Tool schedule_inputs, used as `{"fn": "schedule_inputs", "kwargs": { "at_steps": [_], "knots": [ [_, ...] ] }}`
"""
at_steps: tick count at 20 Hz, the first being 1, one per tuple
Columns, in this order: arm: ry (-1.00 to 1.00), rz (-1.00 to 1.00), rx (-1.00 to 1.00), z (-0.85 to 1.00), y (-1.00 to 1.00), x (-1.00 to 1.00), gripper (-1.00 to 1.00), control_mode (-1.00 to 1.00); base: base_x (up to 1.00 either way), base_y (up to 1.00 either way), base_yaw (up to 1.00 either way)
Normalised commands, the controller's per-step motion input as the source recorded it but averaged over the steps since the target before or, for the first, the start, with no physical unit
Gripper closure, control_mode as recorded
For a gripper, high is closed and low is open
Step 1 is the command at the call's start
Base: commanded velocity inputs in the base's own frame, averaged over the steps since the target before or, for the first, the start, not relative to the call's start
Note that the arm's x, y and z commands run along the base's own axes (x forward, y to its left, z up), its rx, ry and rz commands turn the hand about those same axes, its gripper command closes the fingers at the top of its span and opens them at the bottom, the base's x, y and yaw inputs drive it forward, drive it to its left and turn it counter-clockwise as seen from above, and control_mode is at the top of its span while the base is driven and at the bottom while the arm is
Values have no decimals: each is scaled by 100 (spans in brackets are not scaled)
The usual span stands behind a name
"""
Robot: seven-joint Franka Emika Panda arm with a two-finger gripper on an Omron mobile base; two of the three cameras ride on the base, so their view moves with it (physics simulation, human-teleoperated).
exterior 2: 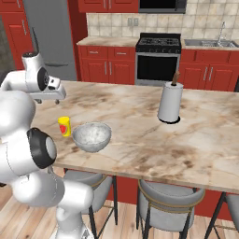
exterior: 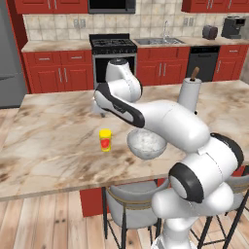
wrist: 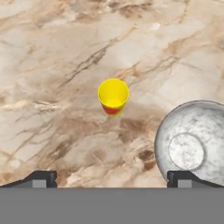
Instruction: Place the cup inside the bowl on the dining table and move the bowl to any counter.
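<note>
The small yellow cup [exterior: 105, 140] [exterior 2: 64, 126] [wrist: 113, 96] with a red lower part stands upright on the dining table [exterior: 58, 131] [exterior 2: 140, 135]. Just to its right sits the wide speckled grey-white bowl [exterior: 146, 144] [exterior 2: 91, 136] [wrist: 192, 142], which is empty. My gripper [wrist: 113, 179] [exterior 2: 48, 99] hangs open above the marble top, a little beyond the cup, looking down on it. Its fingertips [wrist: 41, 178] stand far apart with nothing between them. In the hand view the cup is near the middle and the bowl is at the lower right.
A paper towel roll [exterior: 189, 92] [exterior 2: 170, 102] stands on the table's far right part. Grey stools [exterior: 129, 206] [exterior 2: 168, 198] are tucked under the near edge. The counter [exterior: 53, 45] over red drawers runs along the back wall, with a stove [exterior: 113, 46] and a sink [exterior: 158, 41].
</note>
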Motion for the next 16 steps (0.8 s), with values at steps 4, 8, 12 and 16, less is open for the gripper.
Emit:
{"fn": "schedule_inputs", "kwargs": {
  "at_steps": [4, 8, 12, 16],
  "knots": [
    [-5, 0, 0, -16, 25, 30, -100, -100, 0, 0, 0],
    [-10, 0, 0, -11, 21, 26, -100, -100, 0, 0, 0],
    [-13, 0, 0, -8, 16, 21, -100, -100, 0, 0, 0],
    [-13, 0, 0, -8, 15, 18, -100, -100, 0, 0, 0]
  ]
}}
